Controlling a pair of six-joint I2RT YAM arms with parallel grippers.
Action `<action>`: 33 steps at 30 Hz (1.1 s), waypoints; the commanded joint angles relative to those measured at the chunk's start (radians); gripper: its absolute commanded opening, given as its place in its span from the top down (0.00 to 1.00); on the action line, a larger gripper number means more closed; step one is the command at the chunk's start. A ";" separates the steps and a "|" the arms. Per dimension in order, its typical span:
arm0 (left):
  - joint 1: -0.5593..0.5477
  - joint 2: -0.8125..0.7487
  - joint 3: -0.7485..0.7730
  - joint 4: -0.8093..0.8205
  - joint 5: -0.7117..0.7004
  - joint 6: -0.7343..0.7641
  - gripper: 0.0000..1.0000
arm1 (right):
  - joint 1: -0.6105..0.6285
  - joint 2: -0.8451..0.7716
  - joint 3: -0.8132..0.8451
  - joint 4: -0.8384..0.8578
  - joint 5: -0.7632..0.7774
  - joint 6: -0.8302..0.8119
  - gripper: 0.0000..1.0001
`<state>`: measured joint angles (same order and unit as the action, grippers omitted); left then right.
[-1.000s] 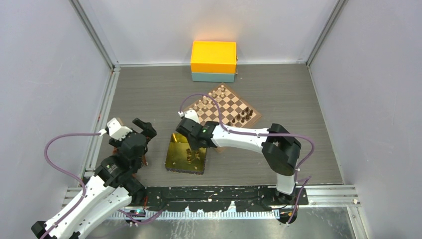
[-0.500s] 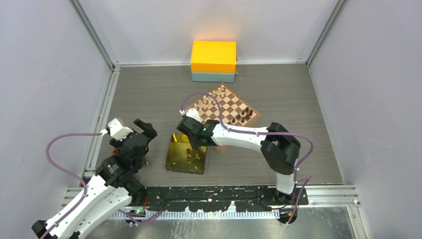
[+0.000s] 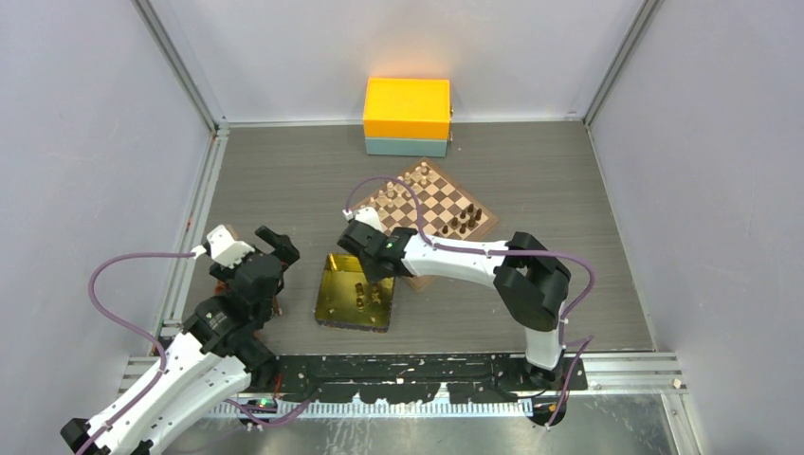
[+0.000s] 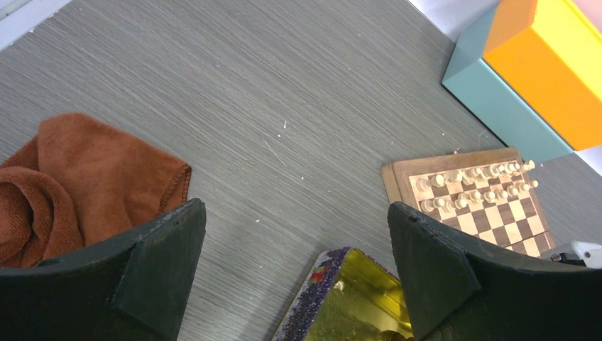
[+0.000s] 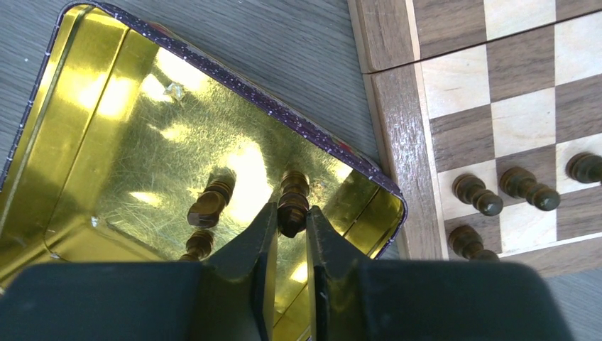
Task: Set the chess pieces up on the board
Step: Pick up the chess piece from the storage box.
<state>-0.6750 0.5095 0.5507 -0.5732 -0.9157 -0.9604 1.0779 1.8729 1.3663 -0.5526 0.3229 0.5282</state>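
Dark-brown turned-wood chess piece (image 5: 293,195) pinched by right gripper (image 5: 290,213) over shiny gold tray (image 5: 85,106); left gripper (image 4: 294,209) spread.

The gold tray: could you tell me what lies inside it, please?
Inside the gold tray lie dark chessmen; the right gripper pinches one. The gripper covers the tray's far right corner.

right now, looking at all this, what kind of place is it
Most likely a robot lab test cell, not a home: plain grey panel walls in metal framing, two arms bolted to a rail, the right hand pinching a chess piece in a gold tray.
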 commanded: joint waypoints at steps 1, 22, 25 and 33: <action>-0.004 0.003 -0.003 0.043 -0.038 0.006 0.00 | -0.003 0.003 0.023 0.026 -0.002 0.005 0.90; -0.005 0.015 -0.001 0.043 -0.032 0.003 0.00 | -0.004 -0.061 0.028 0.025 0.026 -0.028 0.99; -0.004 0.019 -0.001 0.042 -0.034 0.003 0.00 | -0.003 -0.070 0.033 0.026 0.031 -0.034 0.99; -0.004 0.027 0.006 0.044 -0.035 0.005 0.00 | -0.004 -0.086 0.040 0.028 0.039 -0.044 0.99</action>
<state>-0.6750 0.5270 0.5499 -0.5728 -0.9157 -0.9604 1.0779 1.8618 1.3663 -0.5480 0.3286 0.4988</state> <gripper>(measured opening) 0.996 0.228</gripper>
